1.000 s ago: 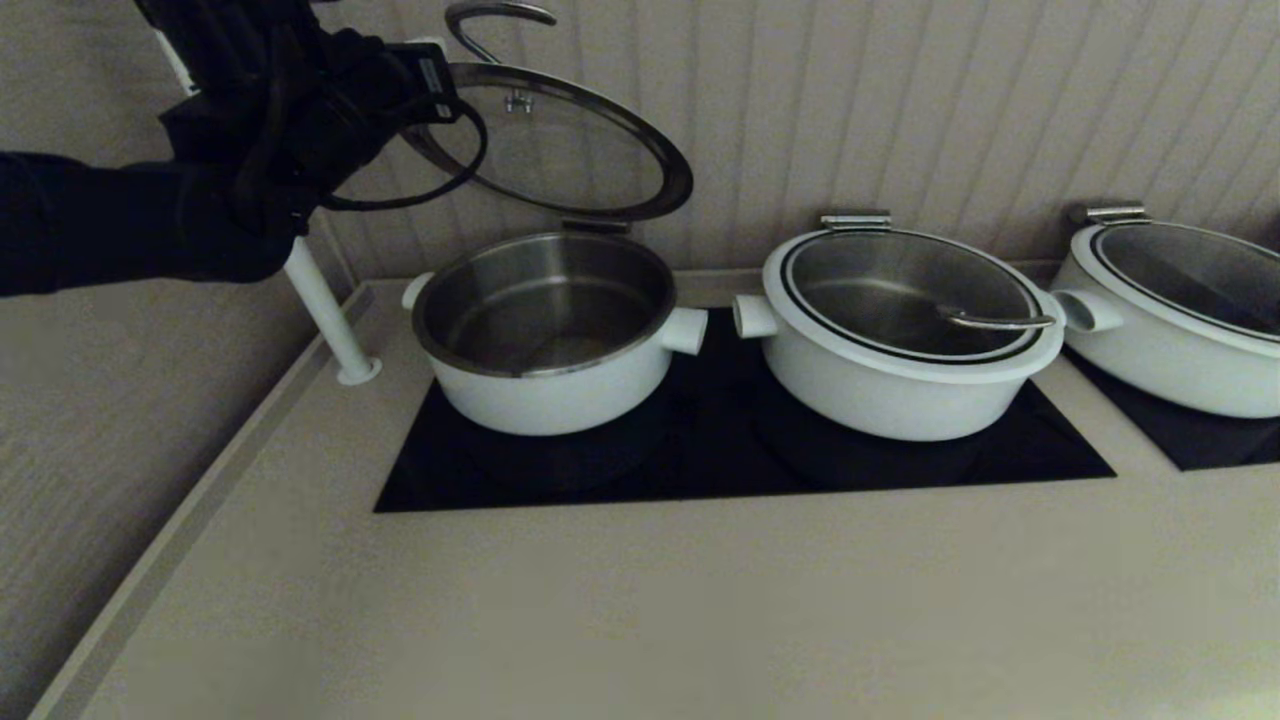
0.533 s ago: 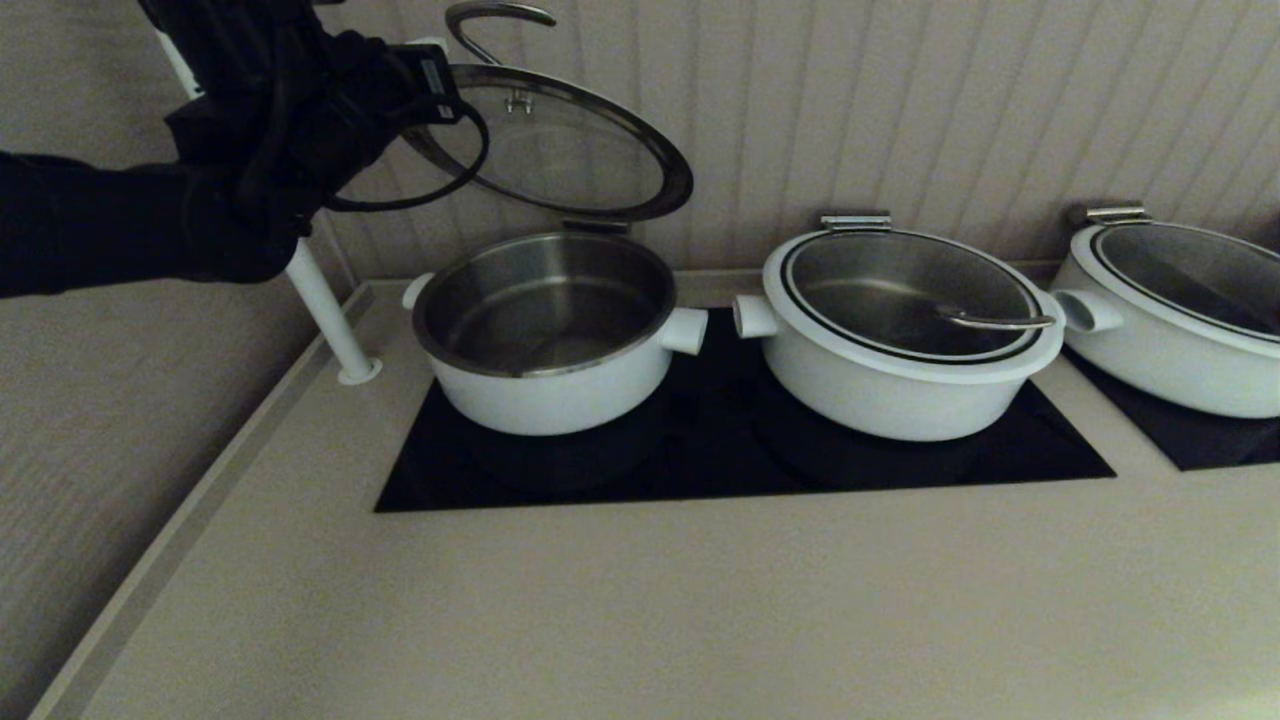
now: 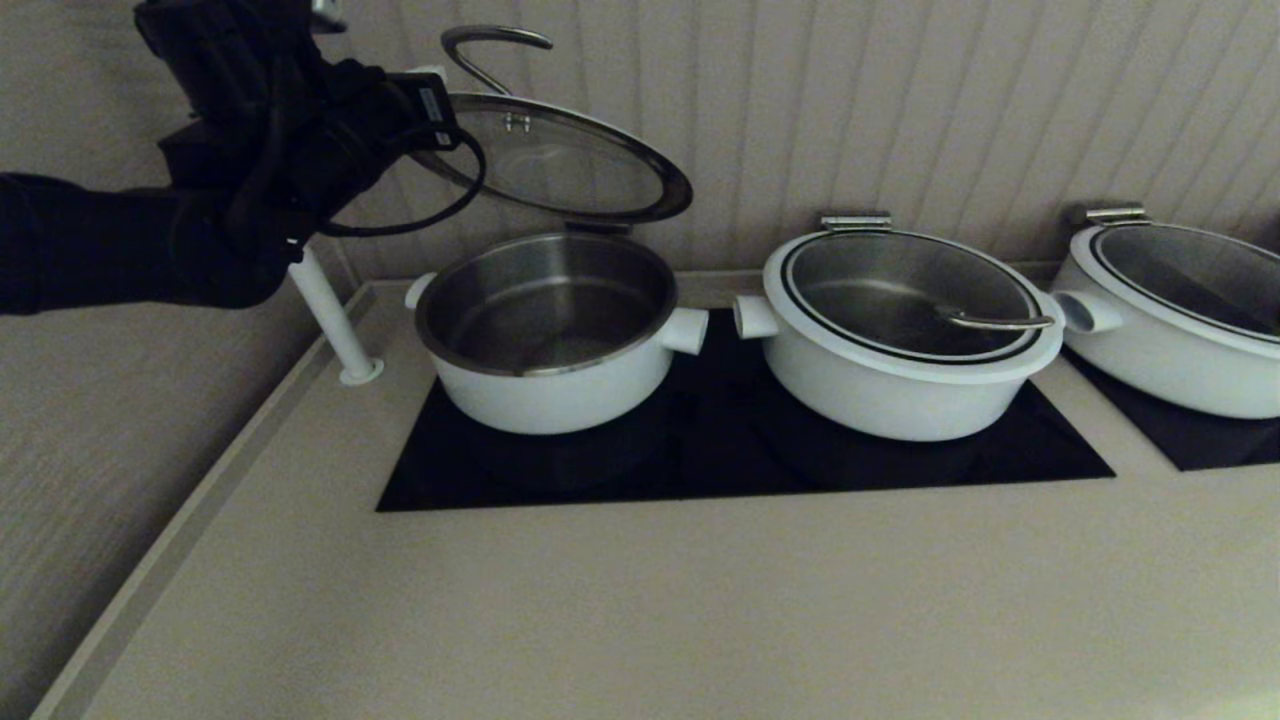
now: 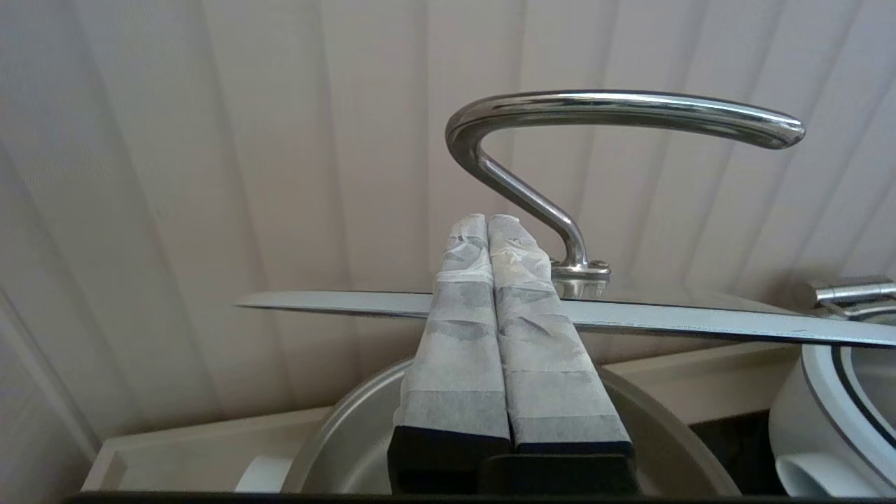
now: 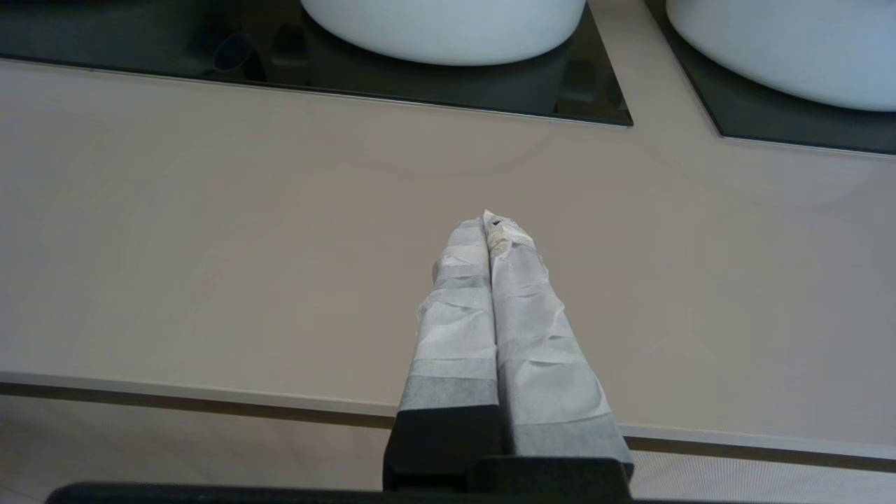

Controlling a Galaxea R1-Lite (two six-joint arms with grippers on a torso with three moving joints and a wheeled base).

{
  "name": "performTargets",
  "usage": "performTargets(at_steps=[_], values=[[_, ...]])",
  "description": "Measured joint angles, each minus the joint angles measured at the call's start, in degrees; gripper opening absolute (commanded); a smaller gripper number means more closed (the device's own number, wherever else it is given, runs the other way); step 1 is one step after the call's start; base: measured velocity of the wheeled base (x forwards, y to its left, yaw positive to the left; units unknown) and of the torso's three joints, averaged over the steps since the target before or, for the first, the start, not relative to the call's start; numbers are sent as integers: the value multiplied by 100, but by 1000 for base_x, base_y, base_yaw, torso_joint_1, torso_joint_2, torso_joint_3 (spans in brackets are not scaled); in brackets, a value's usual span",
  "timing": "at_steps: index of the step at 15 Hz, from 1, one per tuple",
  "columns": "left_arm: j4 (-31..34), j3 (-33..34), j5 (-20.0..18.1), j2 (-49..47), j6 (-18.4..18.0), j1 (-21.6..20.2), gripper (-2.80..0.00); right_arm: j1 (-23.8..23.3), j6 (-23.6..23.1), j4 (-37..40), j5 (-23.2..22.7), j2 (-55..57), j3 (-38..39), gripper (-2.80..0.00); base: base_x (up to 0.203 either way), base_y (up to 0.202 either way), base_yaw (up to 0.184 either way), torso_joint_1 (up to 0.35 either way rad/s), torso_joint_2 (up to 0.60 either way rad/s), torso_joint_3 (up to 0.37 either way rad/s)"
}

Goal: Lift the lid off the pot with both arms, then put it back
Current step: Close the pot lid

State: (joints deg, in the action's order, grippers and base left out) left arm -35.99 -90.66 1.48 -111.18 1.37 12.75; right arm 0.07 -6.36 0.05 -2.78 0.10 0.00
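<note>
Lid (image 3: 560, 170) raised; left claw (image 4: 488, 222) tips visible over its rim.

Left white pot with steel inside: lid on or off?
Off. The round glass lid hangs tilted above the low white pot, hinged at its back rim, left gripper over its edge.

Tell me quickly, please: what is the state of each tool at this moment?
Left tool: closed, fingers pressed together on the upper side of the raised lid, pushing it down toward the pot; not clamped on it.
Right tool: closed, holding nothing, above the counter.
</note>
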Motion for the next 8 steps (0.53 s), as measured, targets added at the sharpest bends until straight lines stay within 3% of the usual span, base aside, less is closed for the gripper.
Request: performTargets(at_steps=[8], values=[[-127,785,9,279,-9,-2,-280,0,0,2,0,0,0,-280,0,0,0,0,0,0]])
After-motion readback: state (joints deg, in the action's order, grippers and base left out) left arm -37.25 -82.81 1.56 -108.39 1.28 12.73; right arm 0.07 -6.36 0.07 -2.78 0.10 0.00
